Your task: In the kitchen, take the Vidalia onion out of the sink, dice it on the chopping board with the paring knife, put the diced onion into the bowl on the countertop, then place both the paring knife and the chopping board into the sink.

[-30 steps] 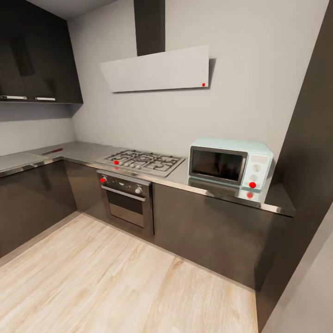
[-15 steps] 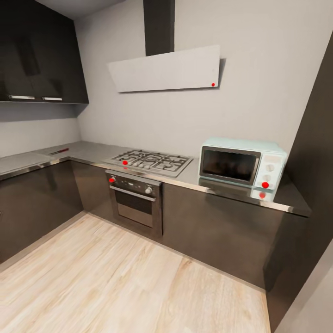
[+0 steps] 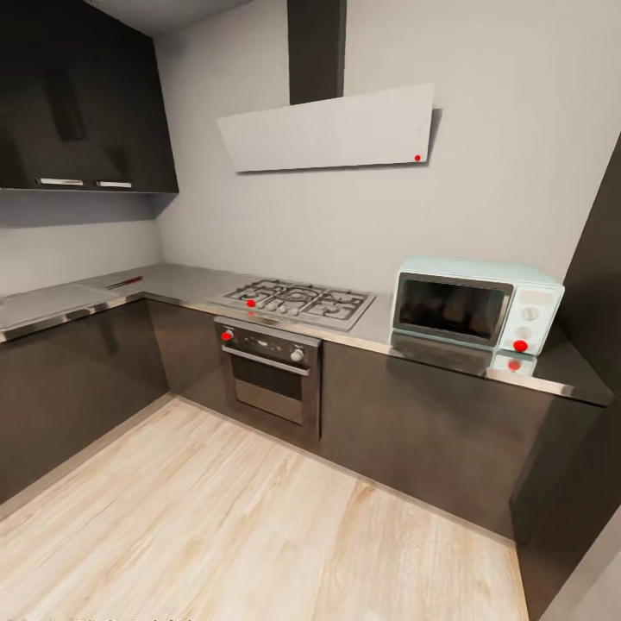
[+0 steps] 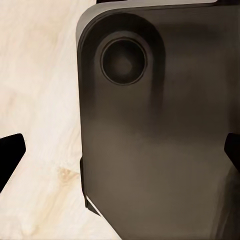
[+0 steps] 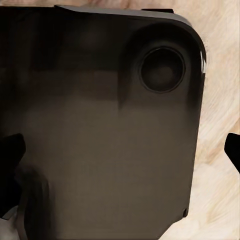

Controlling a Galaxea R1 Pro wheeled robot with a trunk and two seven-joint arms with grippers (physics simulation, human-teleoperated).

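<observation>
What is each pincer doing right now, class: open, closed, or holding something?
Left pincer: open, holding nothing.
Right pincer: open, holding nothing.

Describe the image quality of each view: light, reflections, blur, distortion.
Head view: soft even light, slight blur, wide-angle lean in the walls; the glossy countertop mirrors the microwave and its red knob. Left wrist view: a dark robot base panel looms close and blurred above pale wood floor. Right wrist view: equally soft and murky, dark panel shaded unevenly; fingertips at the edges, wide apart.
</observation>
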